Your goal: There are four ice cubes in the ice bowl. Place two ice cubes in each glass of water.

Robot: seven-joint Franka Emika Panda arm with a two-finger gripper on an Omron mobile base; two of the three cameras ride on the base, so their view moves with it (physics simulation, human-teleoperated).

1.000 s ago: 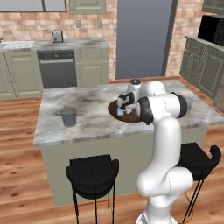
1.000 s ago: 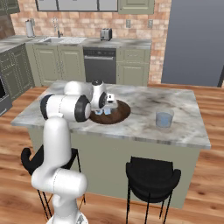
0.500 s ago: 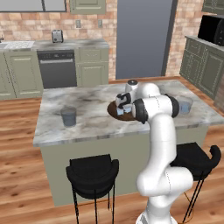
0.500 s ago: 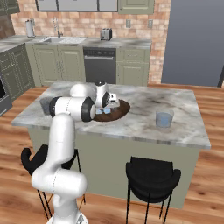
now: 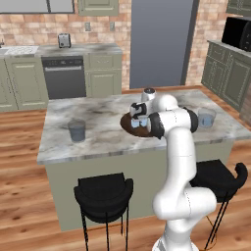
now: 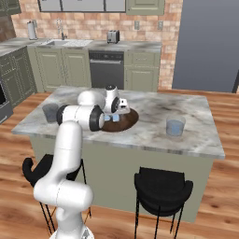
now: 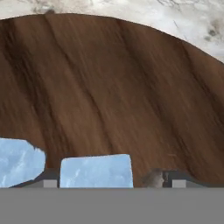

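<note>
The dark-brown wooden ice bowl (image 7: 131, 87) lies mid-counter (image 5: 128, 127) (image 6: 128, 122). My gripper (image 7: 113, 183) (image 5: 138, 120) (image 6: 113, 116) is down inside it, open. One pale blue ice cube (image 7: 96, 170) sits between the fingertips: close to the left one, a clear gap to the right one. A second ice cube (image 7: 19, 162) lies just beyond the left fingertip. One glass of water (image 5: 77, 130) (image 6: 50, 112) stands toward the counter's left end. The other glass (image 5: 206, 117) (image 6: 175, 126) stands toward its right end. Both are well away from the bowl.
The marble island counter (image 5: 103, 139) carries the bowl and glasses. Two black stools (image 5: 104, 193) (image 6: 161, 186) stand at its near side. Cabinets, a dishwasher (image 5: 61, 78) and a toaster (image 5: 63, 40) line the back wall.
The hand has risen slightly. The fingers have drawn in somewhat on either side of a cube. Bowl and glasses have stayed in place.
</note>
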